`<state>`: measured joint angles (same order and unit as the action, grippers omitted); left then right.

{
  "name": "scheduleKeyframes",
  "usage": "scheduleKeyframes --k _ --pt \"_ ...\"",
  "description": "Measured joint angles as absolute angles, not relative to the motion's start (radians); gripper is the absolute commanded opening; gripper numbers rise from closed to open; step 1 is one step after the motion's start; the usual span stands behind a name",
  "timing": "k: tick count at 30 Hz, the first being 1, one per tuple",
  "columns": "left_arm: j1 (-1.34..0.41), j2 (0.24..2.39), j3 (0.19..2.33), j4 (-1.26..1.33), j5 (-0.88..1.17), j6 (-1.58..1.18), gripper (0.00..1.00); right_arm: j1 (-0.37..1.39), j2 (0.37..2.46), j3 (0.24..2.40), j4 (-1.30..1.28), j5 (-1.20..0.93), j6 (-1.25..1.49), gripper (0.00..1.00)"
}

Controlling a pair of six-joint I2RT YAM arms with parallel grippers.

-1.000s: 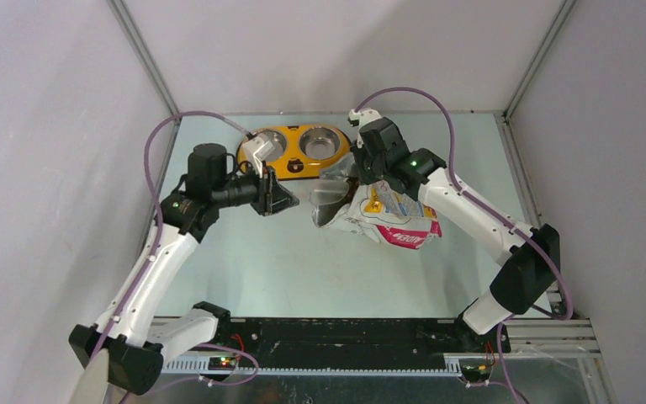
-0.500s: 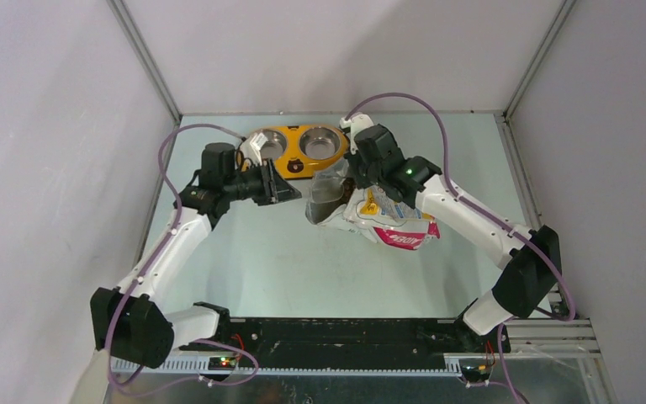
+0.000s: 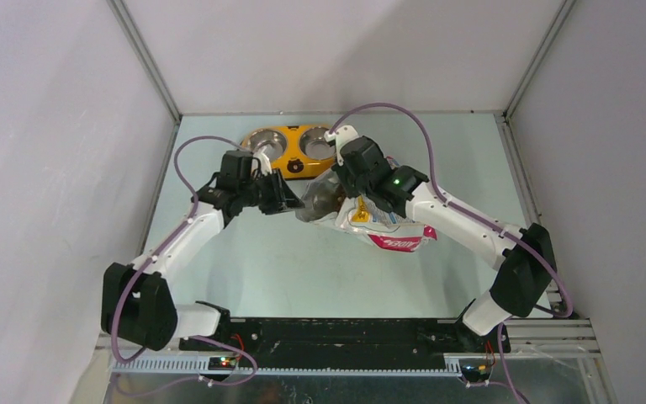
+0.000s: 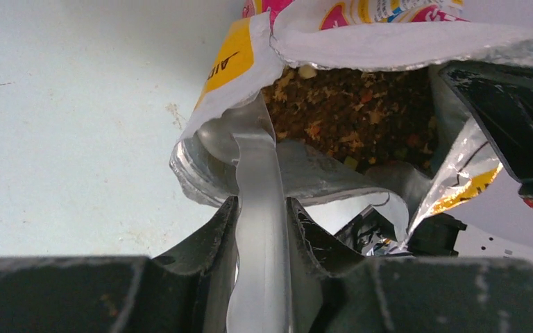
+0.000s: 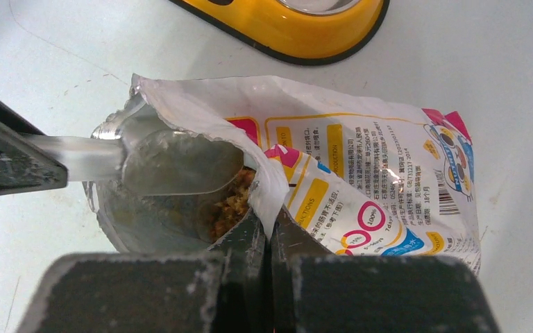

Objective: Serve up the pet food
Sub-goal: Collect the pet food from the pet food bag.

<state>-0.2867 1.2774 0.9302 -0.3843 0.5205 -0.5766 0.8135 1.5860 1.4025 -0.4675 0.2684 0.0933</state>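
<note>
The pet food (image 4: 350, 114) is brown and reddish kibble lying inside the open glossy bag (image 3: 383, 223), which rests on its side on the table. My left gripper (image 4: 261, 206) is shut on the handle of a translucent scoop (image 5: 177, 163). The scoop's bowl sits inside the bag's mouth, just short of the kibble (image 5: 230, 202). My right gripper (image 5: 271, 223) is shut on the upper rim of the bag (image 5: 361, 159) and holds the mouth up and open. In the top view the left gripper (image 3: 279, 196) and the right gripper (image 3: 346, 187) face each other across the bag's mouth.
A yellow double-bowl feeder (image 3: 296, 165) with two metal bowls stands just behind the bag and both grippers, near the back wall. In the right wrist view its yellow edge (image 5: 298, 31) is close above the bag. Enclosure walls rise at left, right and back.
My left arm has come down and dipped the scoop into the bag's mouth. The right gripper and the bag have shifted a little to the left.
</note>
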Motion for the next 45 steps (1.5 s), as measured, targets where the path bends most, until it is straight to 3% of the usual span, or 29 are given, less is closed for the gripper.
scheduleKeyframes --k 20,35,45 --pt "-0.354 1.602 1.003 -0.222 0.649 -0.598 0.0 0.772 1.561 1.317 -0.38 0.206 0.071 0.0" --pt "-0.355 1.601 0.822 0.185 0.749 -0.753 0.0 0.645 1.513 1.263 -0.371 0.117 0.049 0.0" --pt "-0.359 1.462 0.784 0.391 0.871 -0.899 0.0 0.616 1.477 1.231 -0.359 0.101 0.014 0.0"
